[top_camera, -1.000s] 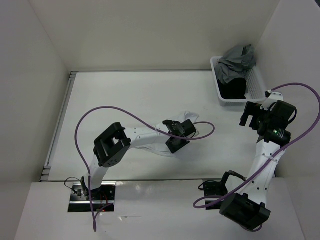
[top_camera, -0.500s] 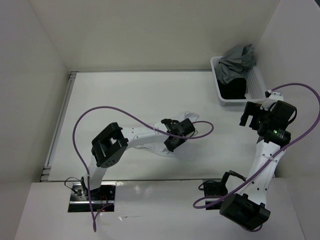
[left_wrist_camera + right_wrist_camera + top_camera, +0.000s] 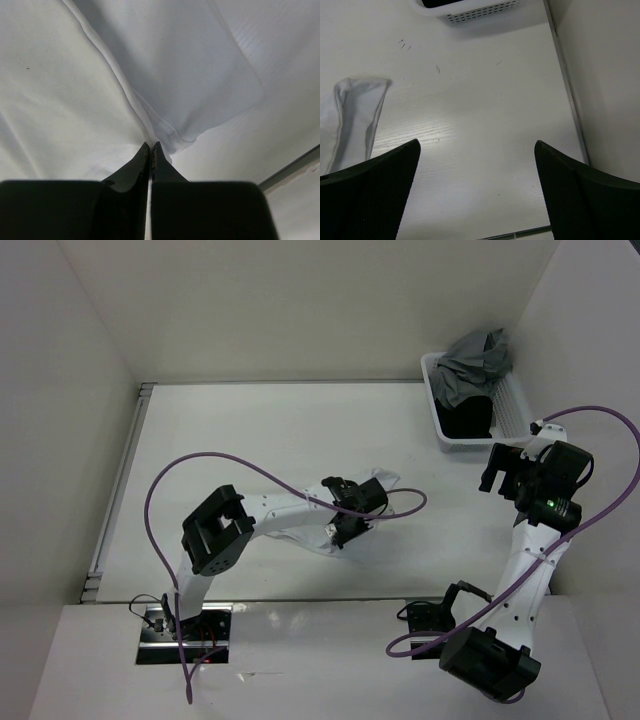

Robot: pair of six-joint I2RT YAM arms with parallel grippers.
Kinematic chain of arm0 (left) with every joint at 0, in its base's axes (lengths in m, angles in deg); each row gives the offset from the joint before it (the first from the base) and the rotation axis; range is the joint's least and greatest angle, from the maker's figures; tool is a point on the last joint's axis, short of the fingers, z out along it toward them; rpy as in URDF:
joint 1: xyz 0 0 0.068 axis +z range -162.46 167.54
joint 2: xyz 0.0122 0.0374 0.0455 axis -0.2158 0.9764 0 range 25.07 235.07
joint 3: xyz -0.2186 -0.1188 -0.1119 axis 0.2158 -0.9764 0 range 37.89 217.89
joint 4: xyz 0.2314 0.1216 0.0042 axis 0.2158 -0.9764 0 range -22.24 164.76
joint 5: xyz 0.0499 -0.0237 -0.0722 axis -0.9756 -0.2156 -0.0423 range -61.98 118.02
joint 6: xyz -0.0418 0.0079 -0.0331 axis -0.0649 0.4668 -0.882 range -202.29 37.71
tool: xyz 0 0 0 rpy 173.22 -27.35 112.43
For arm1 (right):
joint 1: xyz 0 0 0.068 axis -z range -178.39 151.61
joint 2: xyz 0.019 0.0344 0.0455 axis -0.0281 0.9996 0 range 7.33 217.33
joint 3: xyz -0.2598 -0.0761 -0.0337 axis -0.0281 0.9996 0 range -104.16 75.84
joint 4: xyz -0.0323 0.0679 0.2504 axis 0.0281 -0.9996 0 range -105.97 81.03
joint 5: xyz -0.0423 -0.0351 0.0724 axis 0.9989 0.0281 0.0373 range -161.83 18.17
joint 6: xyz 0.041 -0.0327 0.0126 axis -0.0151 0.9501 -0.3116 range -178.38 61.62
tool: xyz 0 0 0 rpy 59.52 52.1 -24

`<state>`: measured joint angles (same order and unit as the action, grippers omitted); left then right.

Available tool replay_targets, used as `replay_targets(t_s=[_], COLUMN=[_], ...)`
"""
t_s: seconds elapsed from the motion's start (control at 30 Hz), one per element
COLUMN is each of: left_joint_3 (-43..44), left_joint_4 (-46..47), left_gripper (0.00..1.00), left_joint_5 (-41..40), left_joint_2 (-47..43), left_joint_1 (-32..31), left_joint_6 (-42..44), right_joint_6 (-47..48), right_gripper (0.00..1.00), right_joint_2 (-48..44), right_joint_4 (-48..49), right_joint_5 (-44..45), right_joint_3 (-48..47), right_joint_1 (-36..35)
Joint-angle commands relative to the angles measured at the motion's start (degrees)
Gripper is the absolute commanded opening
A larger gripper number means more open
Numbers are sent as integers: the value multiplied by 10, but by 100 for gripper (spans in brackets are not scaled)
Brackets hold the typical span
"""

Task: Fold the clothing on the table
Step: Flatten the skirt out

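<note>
1. Top view: the clothing lay crumpled just 5 o'clock of the worktop centre, mostly hidden under the left arm. The left hand was down on its 6 o'clock edge, probably to lift a fold. The right hand hung clear at 3 o'clock, near the basket.
2. Left wrist: only this view showed the grip. The fingers were pinched tight on a hem of the clothing.
3. Right wrist: the right hand was spread wide, holding nothing. A loose end of the clothing lay at 9 o'clock, the basket at 12.
</note>
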<state>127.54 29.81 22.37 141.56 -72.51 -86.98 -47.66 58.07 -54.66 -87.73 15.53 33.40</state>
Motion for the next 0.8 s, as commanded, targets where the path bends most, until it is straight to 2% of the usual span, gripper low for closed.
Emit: replay_targets(t_s=[0.0, 0.17, 0.33, 0.77], left_joint_3=[28, 66, 87, 133], left_joint_4=[-32, -23, 13, 118], left_gripper=[0, 0, 0, 0], left_joint_5=[20, -77, -147, -154], left_joint_2=[-26, -46, -67, -79], left_joint_1=[1, 1, 56, 237], left_joint_6=[18, 67, 119, 198], right_joint_6=[-4, -4, -4, -4], right_gripper=[99, 99, 99, 99], right_joint_2=[-10, -10, -15, -15], right_joint_4=[29, 29, 29, 29], right_joint_5=[-6, -6, -6, -11], right_joint_3=[4, 4, 4, 4], right_joint_1=[5, 5, 5, 15])
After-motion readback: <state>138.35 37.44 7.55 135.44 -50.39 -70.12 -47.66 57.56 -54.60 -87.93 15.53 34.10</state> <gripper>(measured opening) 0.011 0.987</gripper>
